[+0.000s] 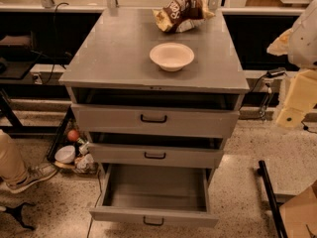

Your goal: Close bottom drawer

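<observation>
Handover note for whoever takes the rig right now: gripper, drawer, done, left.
Gripper: at the right edge of the view, beside the cabinet but well above the height of its top, apart from every drawer.
Bottom drawer: pulled far out, its handle free at front centre.
Middle drawer and top drawer: each a little ajar.
Done: nothing; the push has not begun.
Left: bring the gripper down to the bottom drawer's front panel and push it fully in.

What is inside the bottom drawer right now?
The bottom drawer shows only bare grey floor; its rear is hidden under the middle drawer. The gripper is at the right edge.
</observation>
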`<state>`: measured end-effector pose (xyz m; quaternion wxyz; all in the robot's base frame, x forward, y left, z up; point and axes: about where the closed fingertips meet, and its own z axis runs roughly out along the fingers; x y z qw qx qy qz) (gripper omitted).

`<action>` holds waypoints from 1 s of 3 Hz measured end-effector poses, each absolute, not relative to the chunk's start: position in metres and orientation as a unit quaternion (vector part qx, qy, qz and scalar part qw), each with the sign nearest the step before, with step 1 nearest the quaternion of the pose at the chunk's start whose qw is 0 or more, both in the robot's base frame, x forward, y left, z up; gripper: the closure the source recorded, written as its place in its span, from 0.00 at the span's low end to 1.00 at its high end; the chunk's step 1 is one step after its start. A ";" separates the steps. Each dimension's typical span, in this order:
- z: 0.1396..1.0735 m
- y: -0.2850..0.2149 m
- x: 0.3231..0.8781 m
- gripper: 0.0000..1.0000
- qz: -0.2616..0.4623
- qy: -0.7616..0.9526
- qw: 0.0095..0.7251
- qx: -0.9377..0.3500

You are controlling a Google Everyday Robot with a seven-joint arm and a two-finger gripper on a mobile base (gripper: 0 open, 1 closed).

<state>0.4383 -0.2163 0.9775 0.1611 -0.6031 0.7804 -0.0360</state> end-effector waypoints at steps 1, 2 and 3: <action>0.977 -0.216 0.438 0.00 -0.036 0.780 0.161 -0.603; 0.937 -0.213 0.434 0.00 0.000 0.795 0.142 -0.590; 0.853 -0.205 0.418 0.00 0.074 0.821 0.106 -0.556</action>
